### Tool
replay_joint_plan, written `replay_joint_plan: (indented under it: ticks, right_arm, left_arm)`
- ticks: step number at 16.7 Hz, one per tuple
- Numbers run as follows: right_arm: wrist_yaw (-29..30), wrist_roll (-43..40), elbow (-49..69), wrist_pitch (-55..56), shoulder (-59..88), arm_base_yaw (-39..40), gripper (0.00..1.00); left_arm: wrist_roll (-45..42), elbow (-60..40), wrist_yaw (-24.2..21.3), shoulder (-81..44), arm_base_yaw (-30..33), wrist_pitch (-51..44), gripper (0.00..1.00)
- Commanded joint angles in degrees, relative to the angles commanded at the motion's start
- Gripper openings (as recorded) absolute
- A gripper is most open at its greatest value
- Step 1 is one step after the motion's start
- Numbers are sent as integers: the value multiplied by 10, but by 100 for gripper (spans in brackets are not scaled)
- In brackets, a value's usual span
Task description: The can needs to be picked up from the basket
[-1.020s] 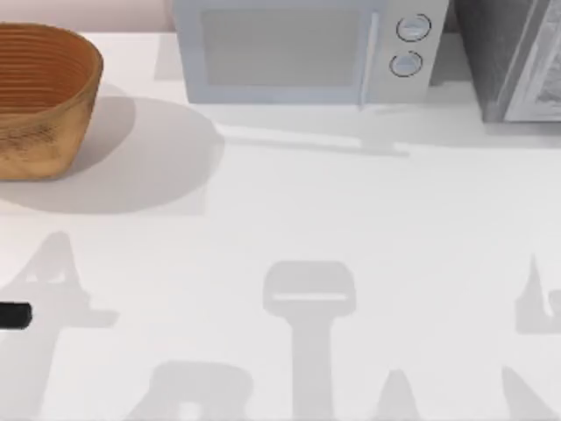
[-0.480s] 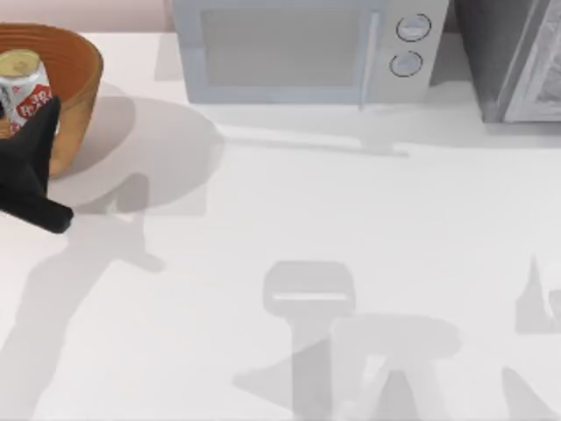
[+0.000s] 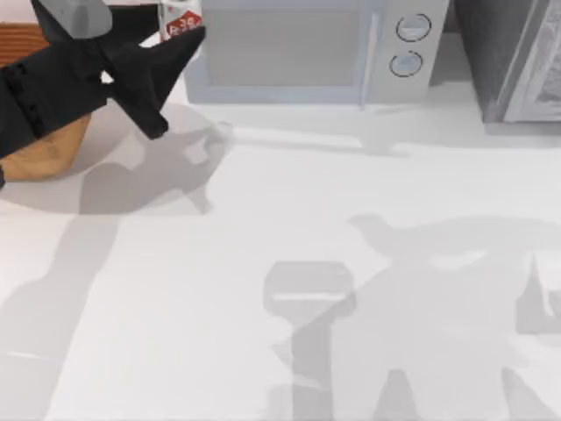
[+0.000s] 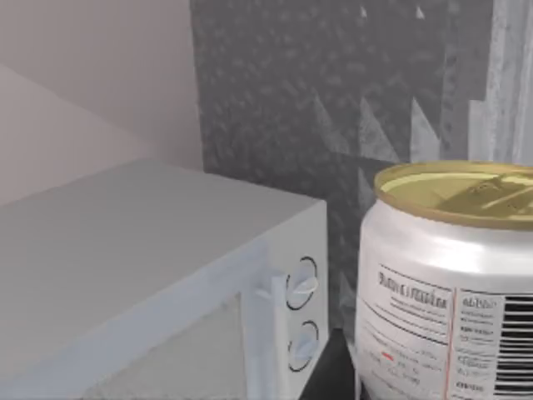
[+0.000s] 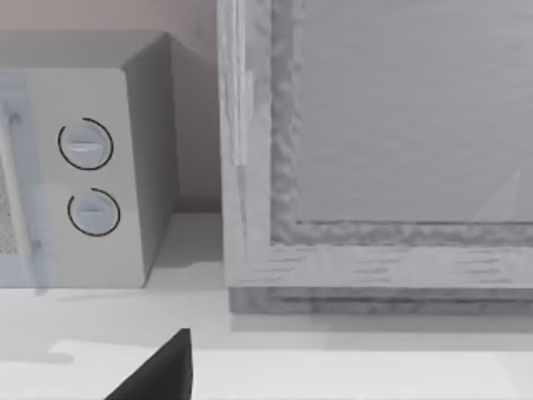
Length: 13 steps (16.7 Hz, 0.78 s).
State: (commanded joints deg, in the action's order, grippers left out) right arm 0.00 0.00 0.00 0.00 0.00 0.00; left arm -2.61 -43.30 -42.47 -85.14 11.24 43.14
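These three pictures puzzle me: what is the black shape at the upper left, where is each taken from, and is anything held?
That black shape is the left gripper of a two-armed AgileX robot. Its jaws are shut on the small white-labelled can with a gold top, lifted clear of the round orange-brown wicker basket. The overhead picture looks down on the white table and the grey microwave. The other two come from cameras on each wrist; the left one sees the can close up.
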Motion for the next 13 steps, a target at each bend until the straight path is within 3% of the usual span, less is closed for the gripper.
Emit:
replay_joint_plan:
  ticks: [7,13]
  right_arm:
    - [0,0,0,0,0,0,100]
    - [0,0,0,0,0,0,100]
  left_arm:
    - [-1,-152,-182,-328,29,167,0]
    - [0,-232,-289,-518,39,260,0]
